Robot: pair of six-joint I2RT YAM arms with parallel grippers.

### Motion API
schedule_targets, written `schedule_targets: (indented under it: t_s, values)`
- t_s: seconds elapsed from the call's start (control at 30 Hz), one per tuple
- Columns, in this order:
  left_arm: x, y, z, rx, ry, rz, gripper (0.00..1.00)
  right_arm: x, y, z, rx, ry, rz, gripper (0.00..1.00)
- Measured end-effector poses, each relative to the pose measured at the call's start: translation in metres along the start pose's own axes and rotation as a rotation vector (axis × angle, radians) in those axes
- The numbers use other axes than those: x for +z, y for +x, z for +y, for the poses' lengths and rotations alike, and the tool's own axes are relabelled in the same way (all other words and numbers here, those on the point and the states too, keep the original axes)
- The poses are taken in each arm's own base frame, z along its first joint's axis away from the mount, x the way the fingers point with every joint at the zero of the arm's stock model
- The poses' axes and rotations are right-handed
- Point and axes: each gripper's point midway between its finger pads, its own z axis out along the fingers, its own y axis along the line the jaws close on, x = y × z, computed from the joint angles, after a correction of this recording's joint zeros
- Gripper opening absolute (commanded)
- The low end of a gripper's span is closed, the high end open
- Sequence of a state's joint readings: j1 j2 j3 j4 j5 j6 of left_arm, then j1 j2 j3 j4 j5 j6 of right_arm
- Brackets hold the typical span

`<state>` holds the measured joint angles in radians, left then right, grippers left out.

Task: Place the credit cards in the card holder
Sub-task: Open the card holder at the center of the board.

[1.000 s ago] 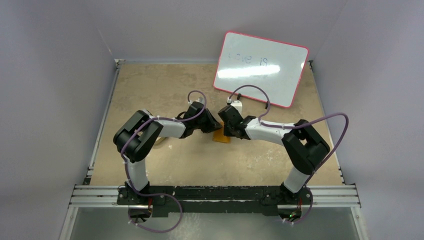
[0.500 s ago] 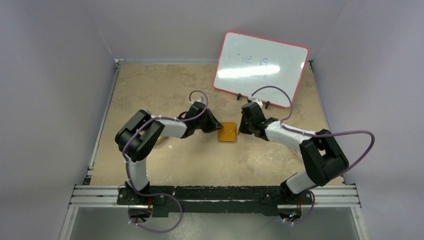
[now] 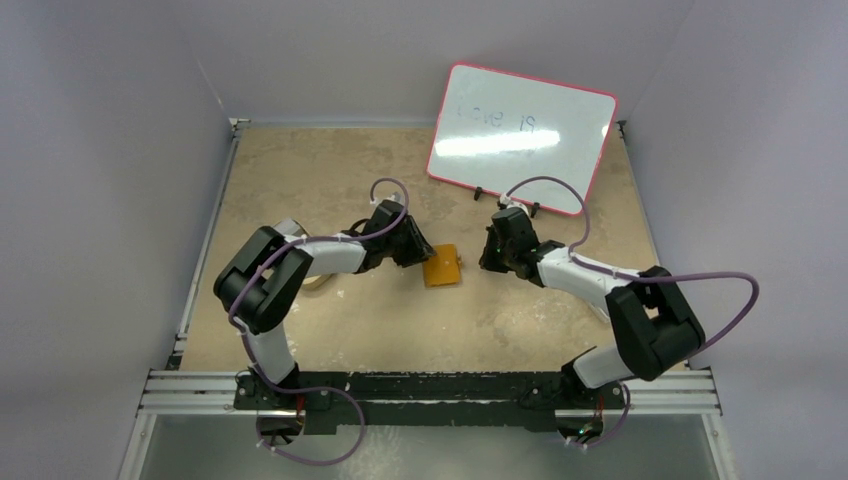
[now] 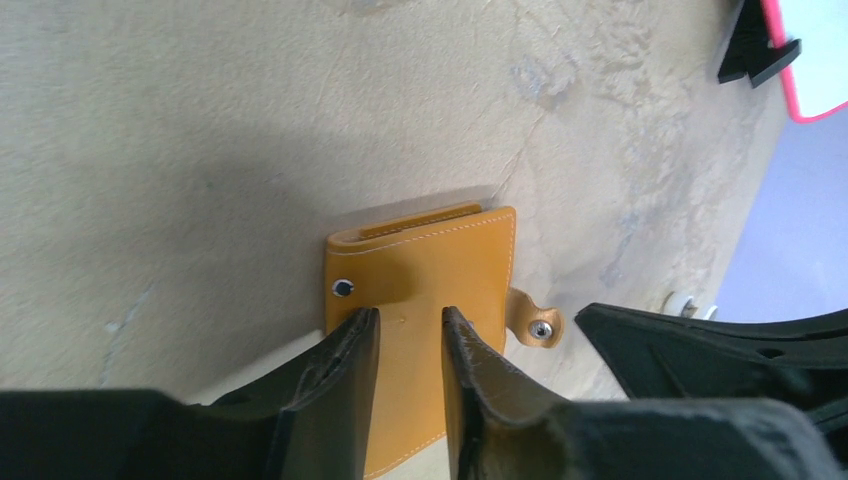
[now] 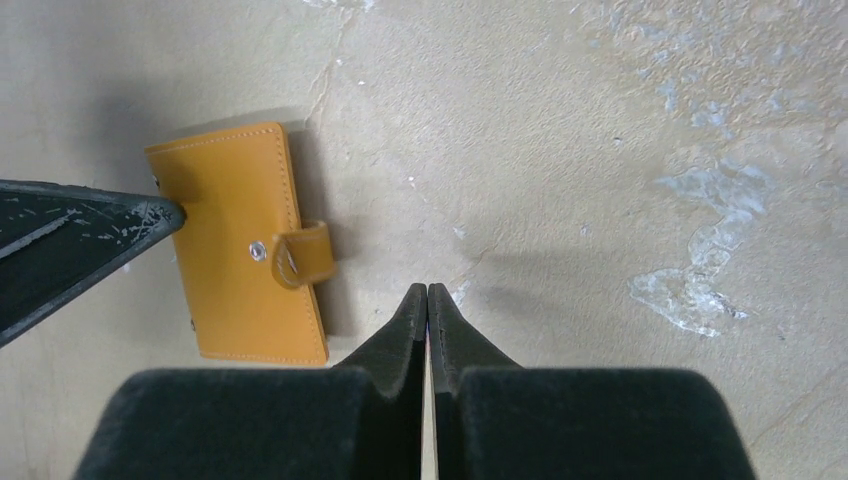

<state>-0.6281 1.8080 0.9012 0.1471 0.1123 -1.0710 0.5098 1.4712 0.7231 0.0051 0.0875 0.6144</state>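
The card holder (image 3: 443, 267) is an orange-brown wallet lying folded shut on the table between the two arms. Its snap tab (image 4: 535, 322) sticks out loose at the side. My left gripper (image 4: 408, 312) hovers over the wallet's face (image 4: 430, 270), its jaws a little apart and open with nothing between them. In the top view the left gripper (image 3: 418, 254) sits at the wallet's left edge. My right gripper (image 5: 428, 288) is shut and empty, off to the right of the wallet (image 5: 235, 250) over bare table. The credit cards are out of view.
A whiteboard (image 3: 520, 135) with a pink rim leans at the back right on black feet. A pale round object (image 3: 317, 283) lies partly hidden under the left arm. The table top (image 3: 300, 180) is a mottled beige board with walls on three sides.
The right gripper drew back to the right, away from the wallet, and shut. The left gripper's jaws parted a little and the wallet shifted slightly left with it.
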Motion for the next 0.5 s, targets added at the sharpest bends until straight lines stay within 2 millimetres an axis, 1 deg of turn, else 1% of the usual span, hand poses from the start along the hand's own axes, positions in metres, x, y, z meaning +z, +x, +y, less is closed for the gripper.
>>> schedule_targets:
  t_s: [0.07,0.13,0.17,0.23,0.3,0.4,0.5]
  values:
    - [-0.006,0.0,0.002,0.023,-0.015,0.005,0.35,-0.003,0.0,0.002,-0.01,-0.019,-0.004,0.0]
    - [-0.011,-0.001,0.005,0.055,-0.046,0.012,0.36,-0.008,0.0,0.008,-0.02,-0.06,-0.003,0.0]
    - [-0.012,-0.002,0.006,0.069,-0.062,0.012,0.36,-0.01,-0.002,0.012,-0.025,-0.079,-0.008,0.03]
    - [-0.014,-0.004,0.01,0.093,-0.091,0.009,0.35,-0.013,-0.005,0.018,-0.035,-0.11,-0.018,0.18]
    - [-0.016,-0.004,0.013,0.107,-0.11,0.009,0.34,-0.013,-0.007,0.023,-0.043,-0.137,-0.024,0.28]
    - [-0.017,-0.004,0.015,0.114,-0.12,0.006,0.33,-0.014,-0.008,0.031,-0.058,-0.169,-0.029,0.37]
    - [-0.017,-0.005,0.015,0.114,-0.118,0.005,0.32,-0.015,-0.009,0.043,-0.084,-0.196,-0.027,0.42]
